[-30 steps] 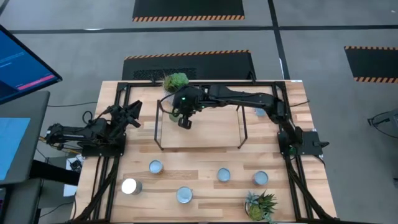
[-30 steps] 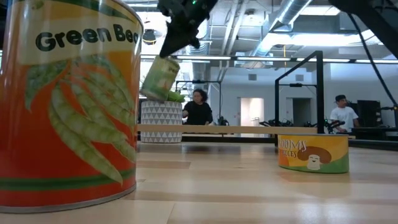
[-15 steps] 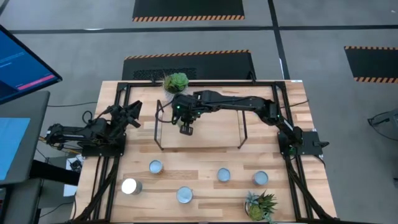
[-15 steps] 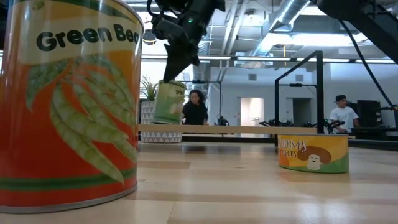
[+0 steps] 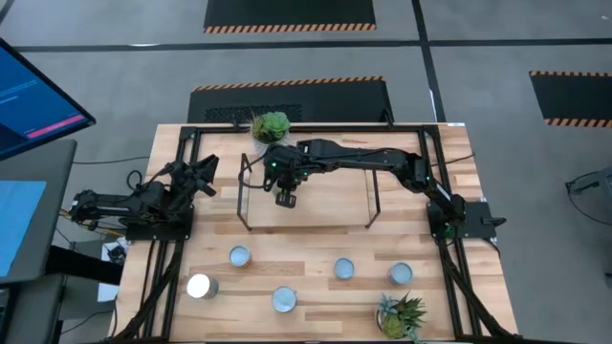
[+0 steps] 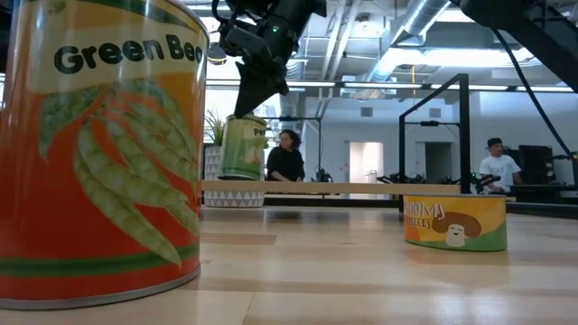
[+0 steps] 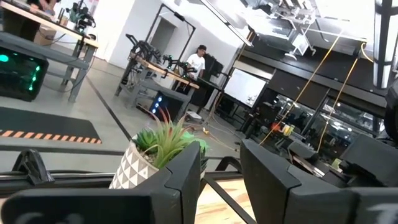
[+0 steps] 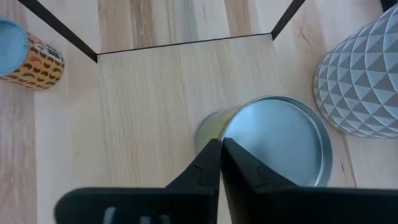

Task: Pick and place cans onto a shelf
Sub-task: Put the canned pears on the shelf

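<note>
Grey workshop floor with hazard-striped mats surrounds the wooden table [image 5: 316, 263]. High view: right gripper [image 5: 285, 196] reaches across over the shelf [image 5: 330, 201], near its end by the succulent pot [image 5: 271, 126]; left gripper [image 5: 203, 170] waits off to the side, well apart. Five more cans [image 5: 343, 268] stand on the table beyond the shelf's front edge — likely the queue.

Low view: open lab with people behind. Right gripper [image 6: 248, 104] comes from above, pinching a green can [image 6: 244, 147] by its rim; can base looks at or just touching the shelf board [image 6: 361, 188], slightly tilted. Judged: placing step, release pending.

Left wrist view: fingers [image 7: 186, 171] spread, nothing between them; pot ahead.

Right wrist view: fingers [image 8: 211, 165] pressed on the rim of the can [image 8: 280, 140] directly below, over the shelf board [image 8: 143, 106] — top grip leaves room beside the pot [image 8: 364, 87].
</note>
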